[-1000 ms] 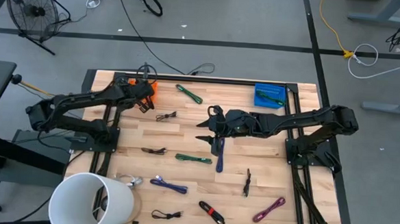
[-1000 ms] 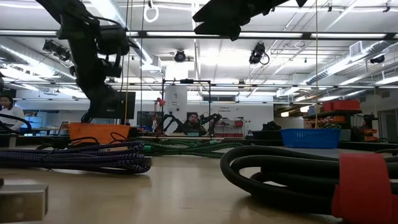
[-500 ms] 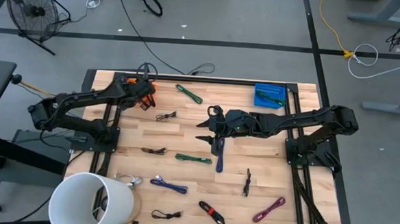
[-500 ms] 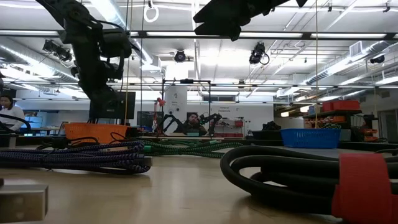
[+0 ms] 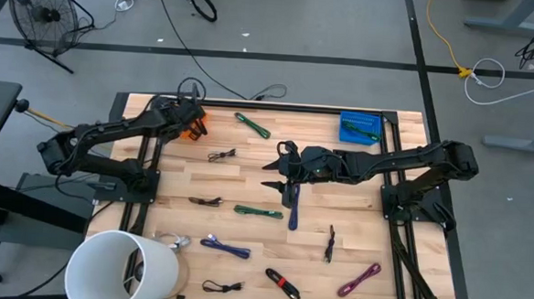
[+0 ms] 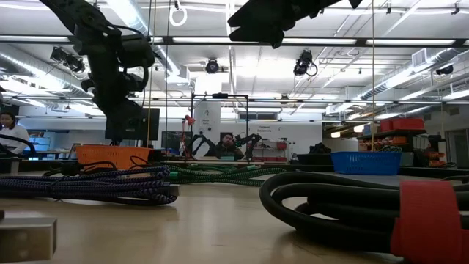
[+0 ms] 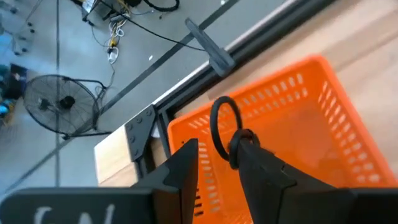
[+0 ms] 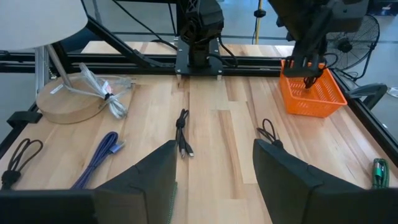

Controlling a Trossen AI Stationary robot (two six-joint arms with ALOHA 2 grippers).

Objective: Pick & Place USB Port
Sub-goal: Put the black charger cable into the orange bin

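Note:
The orange basket (image 7: 311, 118) stands at the table's far left corner (image 5: 198, 128). My left gripper (image 7: 219, 163) hovers over it, slanting down, with a gap between its fingers. A black coiled cable (image 7: 222, 121) sits in that gap, its loop sticking out past the fingertips above the basket. My right gripper (image 8: 214, 180) stands open and empty over the middle of the table (image 5: 275, 173), above a blue cable (image 5: 293, 206). My left gripper has the cable's tied part (image 7: 238, 144) lying against the inner side of one fingertip (image 7: 255, 163); the other finger (image 7: 186, 163) stands apart from it. The loop pokes out beyond the fingers, clear of the basket. Whether the cable is still pinched does not show.
A blue basket (image 5: 359, 127) stands at the far right, a white bucket (image 5: 121, 270) at the near left. Several tied cables lie about the table: green (image 5: 251, 125), black (image 5: 221, 153), purple (image 5: 225, 248), red-and-black (image 5: 281, 283), pink (image 5: 358, 281).
My left gripper has gone a little toward the table's far edge, with the black cable's loop still sticking out of it above the orange basket. My right arm has kept still.

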